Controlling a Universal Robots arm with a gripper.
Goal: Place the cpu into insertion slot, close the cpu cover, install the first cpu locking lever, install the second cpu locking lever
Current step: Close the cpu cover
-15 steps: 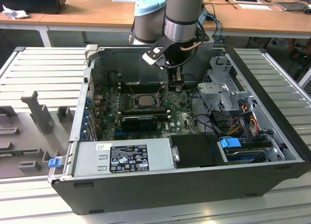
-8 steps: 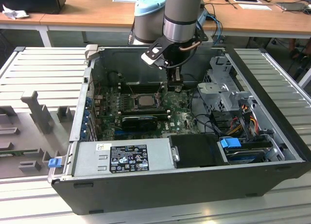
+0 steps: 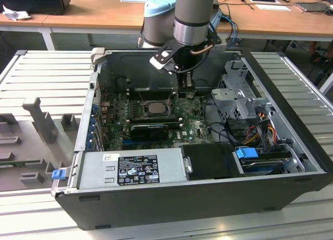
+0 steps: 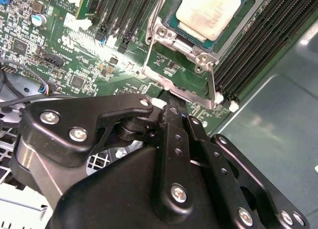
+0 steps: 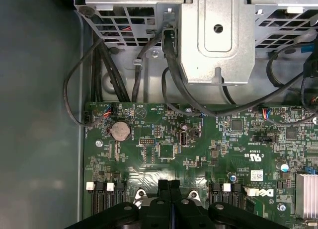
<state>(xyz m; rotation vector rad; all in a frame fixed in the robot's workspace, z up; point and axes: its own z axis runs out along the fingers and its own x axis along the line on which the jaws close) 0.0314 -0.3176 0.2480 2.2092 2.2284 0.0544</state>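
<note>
gripper [image 4: 170, 97] fingers [image 5: 163, 189] are pressed together, nothing visible between them, with the tips down at the near edge of the cpu cover [image 4: 158, 40] in the second wrist view. cpu [image 4: 208, 10] sits in the insertion slot [image 4: 173, 24] just beyond the fingertips, pale face uncovered, the cover standing open. a thin metal lever [image 4: 212, 85] runs along the cover's side, close beside the tips.
</note>
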